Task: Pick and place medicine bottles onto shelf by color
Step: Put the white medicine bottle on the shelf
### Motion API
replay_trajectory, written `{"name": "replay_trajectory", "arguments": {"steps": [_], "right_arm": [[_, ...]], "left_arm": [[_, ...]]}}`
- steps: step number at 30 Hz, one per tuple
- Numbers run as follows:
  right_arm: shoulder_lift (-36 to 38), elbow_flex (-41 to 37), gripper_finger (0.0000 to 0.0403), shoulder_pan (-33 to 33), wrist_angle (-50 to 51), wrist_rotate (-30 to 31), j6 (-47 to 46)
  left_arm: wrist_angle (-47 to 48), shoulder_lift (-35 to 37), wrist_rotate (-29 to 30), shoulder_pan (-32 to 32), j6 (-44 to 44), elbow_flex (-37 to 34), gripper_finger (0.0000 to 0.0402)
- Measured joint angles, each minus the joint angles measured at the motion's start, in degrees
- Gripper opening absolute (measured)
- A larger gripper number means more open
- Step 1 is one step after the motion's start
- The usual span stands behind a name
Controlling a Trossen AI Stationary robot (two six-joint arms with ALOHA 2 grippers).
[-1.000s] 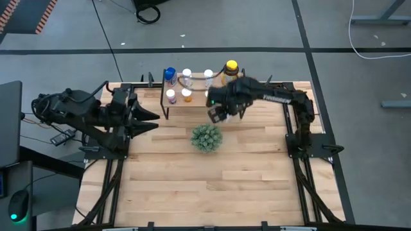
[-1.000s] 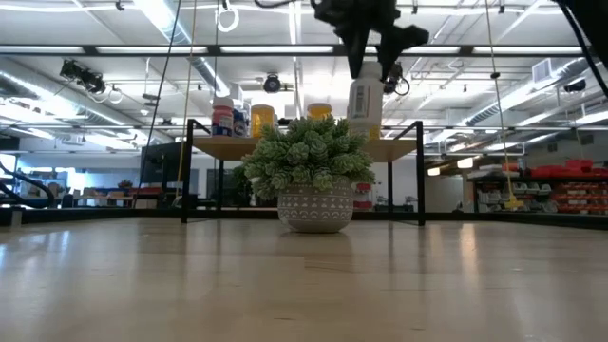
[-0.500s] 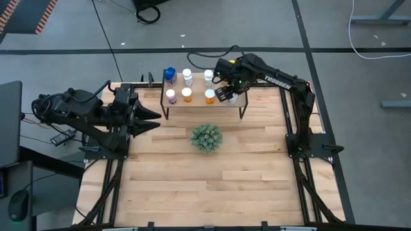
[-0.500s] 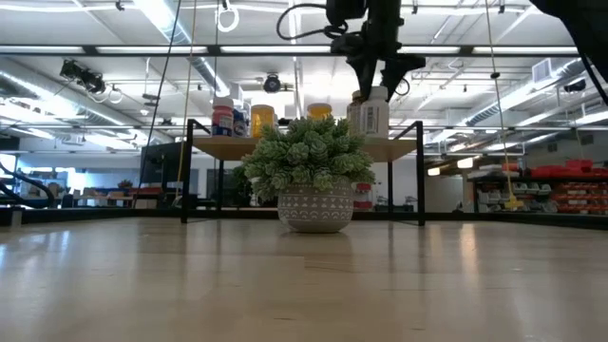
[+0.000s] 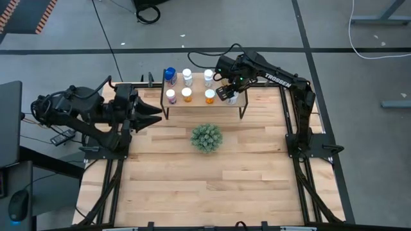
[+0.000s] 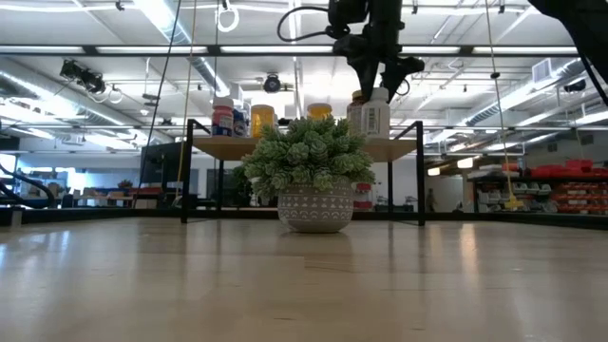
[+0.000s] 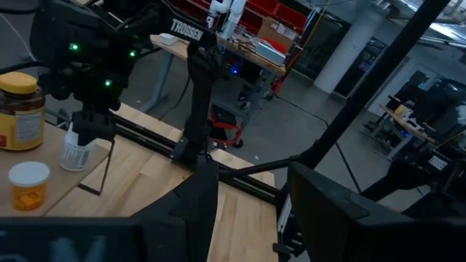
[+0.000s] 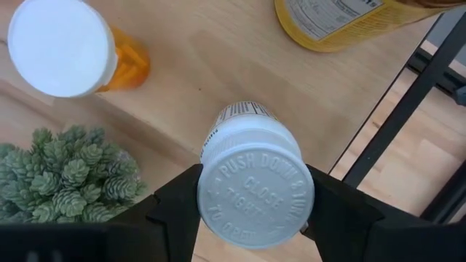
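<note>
The shelf [image 5: 198, 86] stands at the table's far edge. On it are a blue bottle [image 5: 169, 75], two white ones [image 5: 187, 77], a purple one [image 5: 171, 96] and two orange ones [image 5: 187, 95]. My right gripper [image 5: 229, 94] hangs over the shelf's right end, shut on a white bottle [image 6: 373, 116]. A large amber bottle [image 7: 18, 109] stands just behind it. My left gripper [image 5: 153, 116] waits open at the table's left edge, holding nothing. My right gripper pinches the white bottle's cap [image 8: 212, 195] by its sides between the two fingers [image 8: 171, 207]. The fingers come from above and point down. The bottle hangs upright below them, its bottom at the shelf board [image 8: 240, 65] near the right end; whether it rests there I cannot tell.
A green spiky plant ball in a pot [image 5: 206, 137] sits on the table in front of the shelf's middle. The shelf's black legs [image 6: 420, 176] stand at its corners. Bare wooden tabletop [image 5: 212, 186] stretches toward the near edge.
My right gripper has carried the white bottle from in front of the shelf toward the table's far edge, to above the shelf's right end beside the amber bottle. The bottle has stayed upright. Over the last half second it has hardly moved.
</note>
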State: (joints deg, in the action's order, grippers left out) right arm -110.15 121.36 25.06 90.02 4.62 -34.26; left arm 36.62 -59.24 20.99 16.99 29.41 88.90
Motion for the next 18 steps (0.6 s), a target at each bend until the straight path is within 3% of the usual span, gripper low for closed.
{"name": "replay_trajectory", "arguments": {"steps": [10, 18], "right_arm": [[0.0, 0.0, 0.0225, 0.2, 0.0, 0.0, 0.2], [0.0, 0.0, 0.0252, 0.2, 0.0, 1.6, 0.0]], "left_arm": [[0.0, 0.0, 0.0, -0.2, 1.1, 0.0, 0.0172], [0.0, 0.0, 0.0, -0.2, 1.2, 0.0, 0.0172]]}}
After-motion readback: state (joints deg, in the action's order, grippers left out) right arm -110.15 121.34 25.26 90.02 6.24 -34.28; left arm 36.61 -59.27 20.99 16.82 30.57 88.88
